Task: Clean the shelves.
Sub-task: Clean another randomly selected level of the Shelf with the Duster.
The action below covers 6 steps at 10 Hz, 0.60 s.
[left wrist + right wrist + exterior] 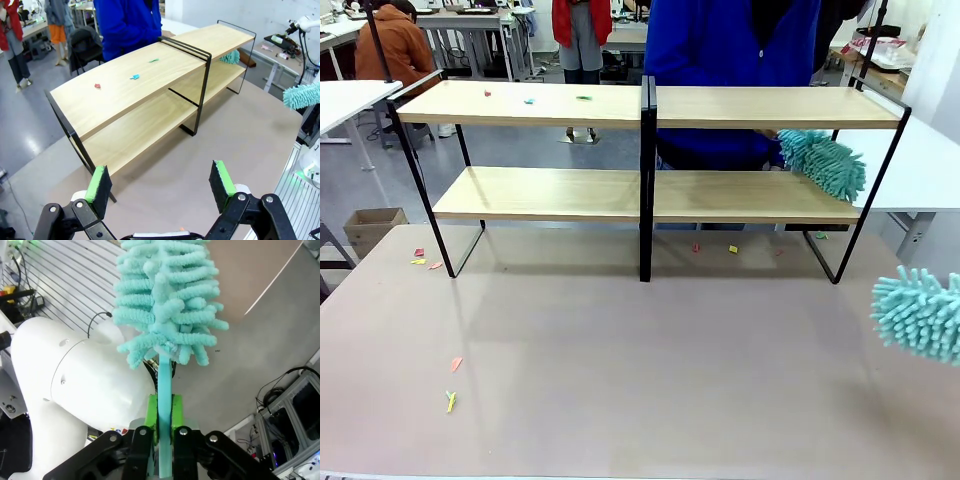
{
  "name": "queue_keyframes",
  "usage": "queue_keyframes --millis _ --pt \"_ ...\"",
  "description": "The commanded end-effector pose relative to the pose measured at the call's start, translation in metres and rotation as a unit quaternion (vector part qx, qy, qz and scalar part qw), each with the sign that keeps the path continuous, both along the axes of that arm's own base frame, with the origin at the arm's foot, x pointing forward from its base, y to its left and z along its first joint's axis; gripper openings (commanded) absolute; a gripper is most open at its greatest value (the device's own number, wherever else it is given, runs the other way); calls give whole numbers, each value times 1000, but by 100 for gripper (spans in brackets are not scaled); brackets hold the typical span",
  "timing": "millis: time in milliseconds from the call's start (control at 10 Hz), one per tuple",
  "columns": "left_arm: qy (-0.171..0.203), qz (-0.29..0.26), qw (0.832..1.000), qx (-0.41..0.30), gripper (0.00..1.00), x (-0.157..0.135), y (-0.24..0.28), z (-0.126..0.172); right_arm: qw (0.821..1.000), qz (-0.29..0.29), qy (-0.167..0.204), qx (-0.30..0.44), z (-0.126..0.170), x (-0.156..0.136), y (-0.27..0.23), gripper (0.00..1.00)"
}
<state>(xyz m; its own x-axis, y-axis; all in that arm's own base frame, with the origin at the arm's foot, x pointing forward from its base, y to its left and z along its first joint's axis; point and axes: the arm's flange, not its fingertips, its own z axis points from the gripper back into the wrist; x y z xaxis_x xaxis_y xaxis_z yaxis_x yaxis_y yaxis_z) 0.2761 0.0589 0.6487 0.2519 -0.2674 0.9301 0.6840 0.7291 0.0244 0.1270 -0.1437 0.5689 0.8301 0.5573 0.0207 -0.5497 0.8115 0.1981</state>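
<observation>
Tabletop [620, 380] carried the shelves [540, 103] along its far side. Right gripper [164, 412] was pinched on the stem of a teal duster [167, 300] (head well short of them); left gripper [159, 181] hung spread and empty. Long light strokes toward the board edge would likely clear the scraps [583, 98] best.

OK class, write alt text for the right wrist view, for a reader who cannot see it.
The right gripper is shut on the thin handle of a fluffy teal duster, whose head rises above it. A white robot arm segment sits left, the grey floor right.
</observation>
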Motion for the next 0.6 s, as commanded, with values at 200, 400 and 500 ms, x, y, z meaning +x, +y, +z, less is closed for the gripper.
queue_keyframes --millis 200,400,500 --pt "-1 0 1000 -2 100 1 0 0 1000 15 22 -3 1 18 20 12" --pt "-1 0 1000 -2 100 1 0 0 1000 20 11 3 1 25 37 12" --pt "-1 0 1000 -2 100 1 0 0 1000 13 -4 5 -2 30 50 12"
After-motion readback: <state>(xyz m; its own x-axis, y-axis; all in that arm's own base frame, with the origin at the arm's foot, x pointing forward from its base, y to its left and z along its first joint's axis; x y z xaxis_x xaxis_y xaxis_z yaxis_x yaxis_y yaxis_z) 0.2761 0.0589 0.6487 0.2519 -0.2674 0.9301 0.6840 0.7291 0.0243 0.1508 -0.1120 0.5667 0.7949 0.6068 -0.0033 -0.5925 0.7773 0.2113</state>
